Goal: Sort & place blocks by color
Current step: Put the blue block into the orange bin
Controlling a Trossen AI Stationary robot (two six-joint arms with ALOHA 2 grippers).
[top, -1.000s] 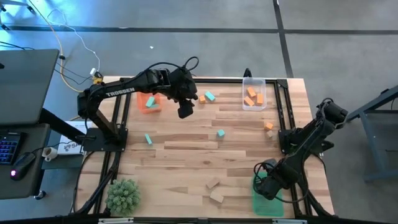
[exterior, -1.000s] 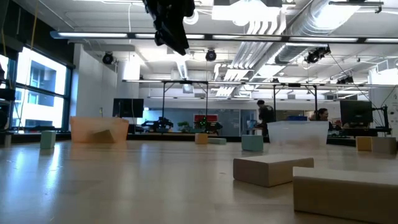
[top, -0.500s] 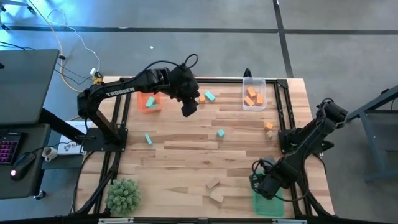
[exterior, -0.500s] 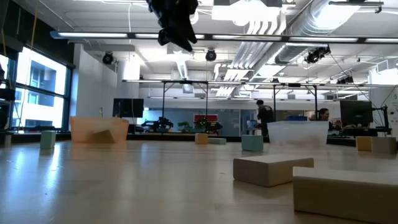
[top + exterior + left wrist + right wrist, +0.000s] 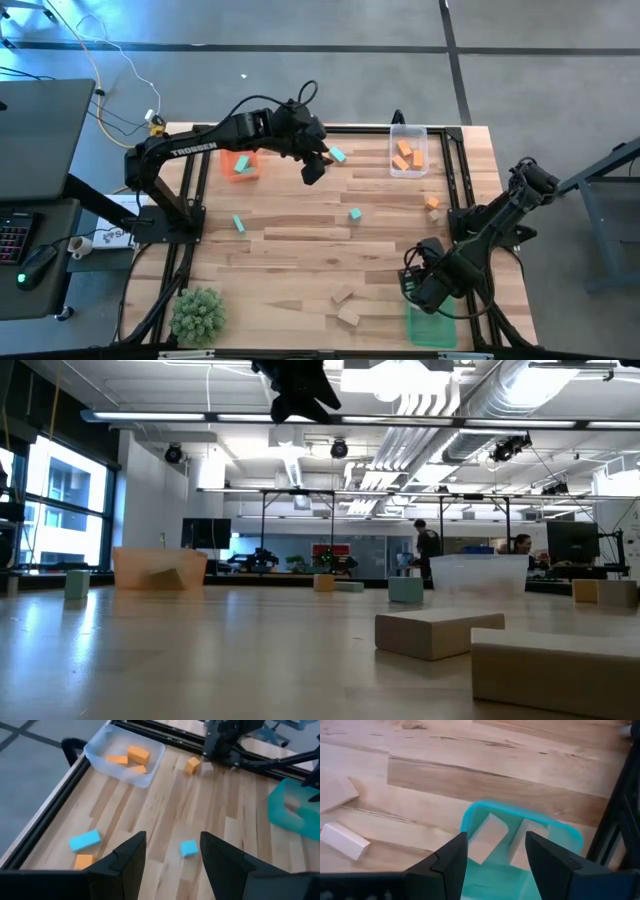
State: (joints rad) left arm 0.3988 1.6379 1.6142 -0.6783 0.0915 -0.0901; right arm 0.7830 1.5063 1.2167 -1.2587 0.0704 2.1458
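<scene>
Small blocks lie scattered on the wooden table. Near my left gripper (image 5: 313, 170) lie a teal block (image 5: 337, 154) and an orange block (image 5: 325, 157), with another teal block (image 5: 188, 848) ahead of its fingers. The gripper hovers open above them, high in the low view (image 5: 300, 385). Several orange blocks lie in the clear tray (image 5: 408, 152). My right gripper (image 5: 420, 285) hangs open at the far end of the green tray (image 5: 520, 850), where two blocks (image 5: 487, 832) lie. Two tan blocks (image 5: 346, 306) rest flat near the near edge.
The orange tray (image 5: 238, 163) sits at the far left with a teal block inside. A teal block (image 5: 239, 223) lies left of centre. An orange block (image 5: 432, 202) lies by the right arm's base. A spiky plant (image 5: 197, 312) stands at the near-left corner. Black frame rails border the table.
My left gripper has moved toward the table's right and slightly toward the far edge, rising a little in the low view. My right gripper has drawn back from over the green tray toward the far edge. No block has moved.
</scene>
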